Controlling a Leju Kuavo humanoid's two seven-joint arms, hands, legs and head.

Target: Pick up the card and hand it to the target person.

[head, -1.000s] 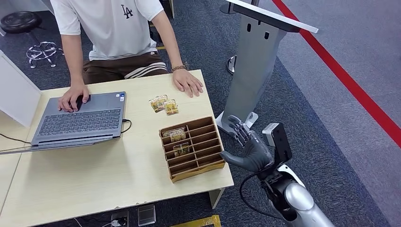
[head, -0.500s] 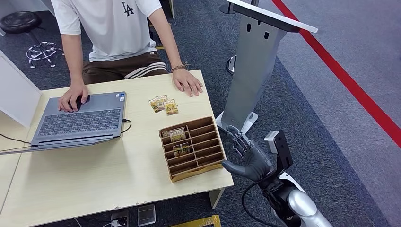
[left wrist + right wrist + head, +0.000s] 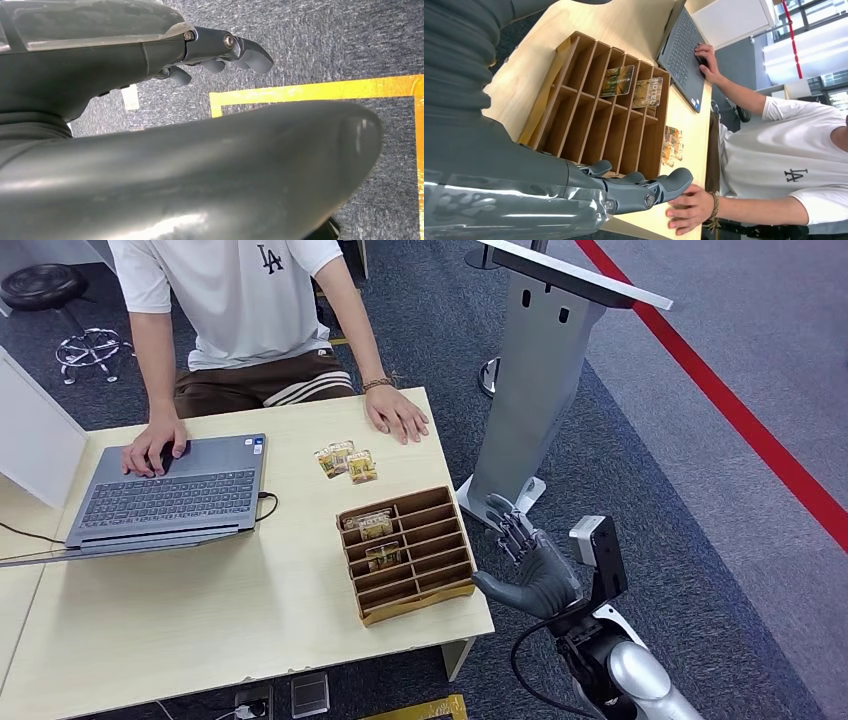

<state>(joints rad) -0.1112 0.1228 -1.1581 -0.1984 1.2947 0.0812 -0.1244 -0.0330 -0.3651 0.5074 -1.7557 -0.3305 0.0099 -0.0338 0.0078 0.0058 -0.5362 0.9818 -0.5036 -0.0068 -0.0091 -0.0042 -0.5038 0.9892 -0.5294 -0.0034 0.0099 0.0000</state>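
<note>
Three cards stand in a brown wooden slotted organizer [image 3: 410, 552] near the table's right front corner, two cards at the back and another card [image 3: 384, 556] in a middle slot. The right wrist view shows the same organizer [image 3: 589, 125] and cards [image 3: 618, 80]. More small cards [image 3: 345, 461] lie flat on the table beyond it. My right hand [image 3: 530, 565] hangs open off the table's right edge, beside the organizer, holding nothing; its fingers [image 3: 644, 189] are extended. My left hand [image 3: 220, 50] holds nothing above the carpet. The person [image 3: 240, 310] sits at the far side.
A grey laptop [image 3: 170, 490] lies at the left of the table [image 3: 200, 610] with one of the person's hands on it; the other hand [image 3: 397, 413] rests flat near the far right corner. A grey stand [image 3: 530, 380] rises right of the table. Yellow tape [image 3: 320, 90] marks the carpet.
My right hand has drawn back a little from the table's edge, toward me and slightly rightward, still open. The person and the cards have stayed put.
</note>
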